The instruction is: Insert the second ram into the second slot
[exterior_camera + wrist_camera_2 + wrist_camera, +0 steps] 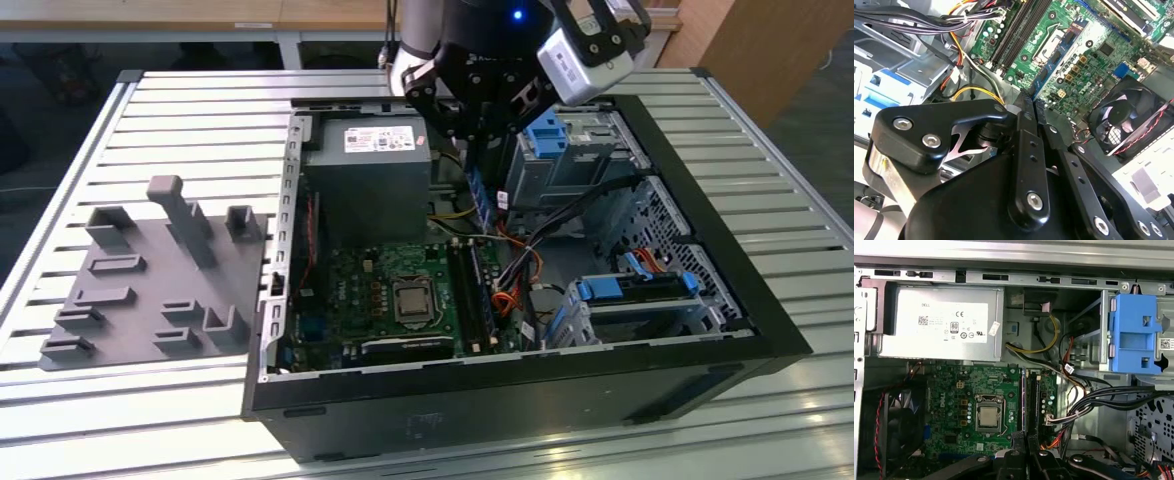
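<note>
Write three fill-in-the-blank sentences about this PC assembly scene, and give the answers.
1. The gripper is shut on the second ram, a thin stick coloured ____.
2. The grey fixture lies on the table, toward the exterior view's ____ of the computer case.
3. The power supply carries a ____ label.
Answers: blue; left; white.

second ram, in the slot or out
Out: the gripper holds the second ram above the motherboard, apart from the memory slots, not seated.
</note>
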### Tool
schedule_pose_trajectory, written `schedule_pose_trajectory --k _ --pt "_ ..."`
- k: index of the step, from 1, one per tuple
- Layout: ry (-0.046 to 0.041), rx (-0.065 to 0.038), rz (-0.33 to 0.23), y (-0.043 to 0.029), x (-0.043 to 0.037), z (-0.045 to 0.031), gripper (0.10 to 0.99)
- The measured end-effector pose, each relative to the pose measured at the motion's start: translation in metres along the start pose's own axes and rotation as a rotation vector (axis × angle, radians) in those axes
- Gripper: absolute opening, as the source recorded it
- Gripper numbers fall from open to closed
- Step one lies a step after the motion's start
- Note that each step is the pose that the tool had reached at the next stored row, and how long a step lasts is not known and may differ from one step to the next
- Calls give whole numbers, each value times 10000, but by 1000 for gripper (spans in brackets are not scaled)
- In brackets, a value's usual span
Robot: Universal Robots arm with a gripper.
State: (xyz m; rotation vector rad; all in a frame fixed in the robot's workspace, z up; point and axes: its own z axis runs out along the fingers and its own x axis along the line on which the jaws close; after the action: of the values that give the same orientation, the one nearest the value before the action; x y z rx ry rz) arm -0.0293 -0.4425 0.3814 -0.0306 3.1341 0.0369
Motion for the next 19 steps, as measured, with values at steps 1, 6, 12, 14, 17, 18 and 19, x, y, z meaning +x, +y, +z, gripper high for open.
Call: schedule_pose_trajectory --k 1,6,12,14,17,18,19 --pt "0 0 11 0 0 1 133" --pt "0 0 36 -1 0 8 133" --pt "9 -1 52 -1 0 25 133" --pt "11 -1 63 -2 0 35 133" --pt "13 0 65 -2 0 46 133" --pt "13 -1 65 -2 1 50 133" --pt "13 0 65 -2 1 52 133"
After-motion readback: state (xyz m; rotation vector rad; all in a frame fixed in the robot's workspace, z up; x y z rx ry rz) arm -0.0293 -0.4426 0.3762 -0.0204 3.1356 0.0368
